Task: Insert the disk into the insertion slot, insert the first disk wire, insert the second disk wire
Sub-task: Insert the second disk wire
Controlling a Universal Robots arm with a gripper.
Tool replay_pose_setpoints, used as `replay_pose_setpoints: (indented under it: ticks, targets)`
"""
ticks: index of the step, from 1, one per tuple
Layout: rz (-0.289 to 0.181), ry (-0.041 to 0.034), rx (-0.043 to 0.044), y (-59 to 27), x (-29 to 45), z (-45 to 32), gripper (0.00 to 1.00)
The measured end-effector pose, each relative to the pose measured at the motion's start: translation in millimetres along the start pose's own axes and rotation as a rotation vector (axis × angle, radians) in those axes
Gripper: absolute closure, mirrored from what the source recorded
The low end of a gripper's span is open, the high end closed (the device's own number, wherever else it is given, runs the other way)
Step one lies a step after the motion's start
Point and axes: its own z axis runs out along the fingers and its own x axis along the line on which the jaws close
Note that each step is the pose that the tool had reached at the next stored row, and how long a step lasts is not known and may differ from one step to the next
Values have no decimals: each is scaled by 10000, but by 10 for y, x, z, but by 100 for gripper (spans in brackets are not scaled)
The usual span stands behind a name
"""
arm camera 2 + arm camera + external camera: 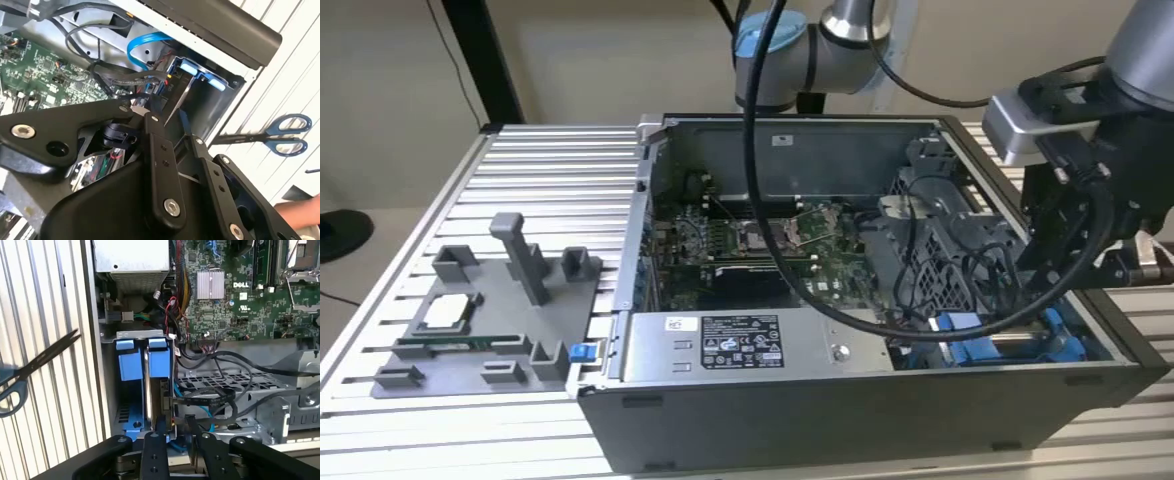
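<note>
Blue plastic marks the slot (134, 365): two bright tabs and rails standing side by side in a grey-metal bay at one corner of the open case (854, 420). In the first wrist view the disk (164, 395) sits edge-on in the bay beside the blue rails, a thin silver slab with a dark edge; its label is not visible from here. In the second wrist view the same bay (200, 75) shows blue tabs and a looped blue cable above it.

Gripper (176, 427) hangs directly over the disk's near end, black fingers (161, 432) set close on either side of a black wire plug; whether they actually pinch it I cannot tell. Black cables trail from that spot across the perforated grey cage toward the green motherboard (235, 305).

In the exterior view the arm (1081, 190) reaches down into the case at the exterior view's right, over the blue bay (1014, 340). A grey box with a black-and-white sticker (747, 350) lies along the case's near side.

Surface: ribbed aluminium table (534, 170), slats running lengthwise. On it, at the exterior view's left, a grey fixture tray (494, 320) with upright posts. Blue-handled scissors (280, 136) lie on the slats just outside the case by the bay. Plain beige wall behind; a dark post rises at the table's far corner.
</note>
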Motion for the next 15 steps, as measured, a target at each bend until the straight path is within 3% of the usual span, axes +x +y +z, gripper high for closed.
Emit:
replay_pose_setpoints:
  ticks: [3,15]
  targets:
    - [0,1,0,-15,-13,-108,0]
    - [-1,2,0,-15,-13,-113,0]
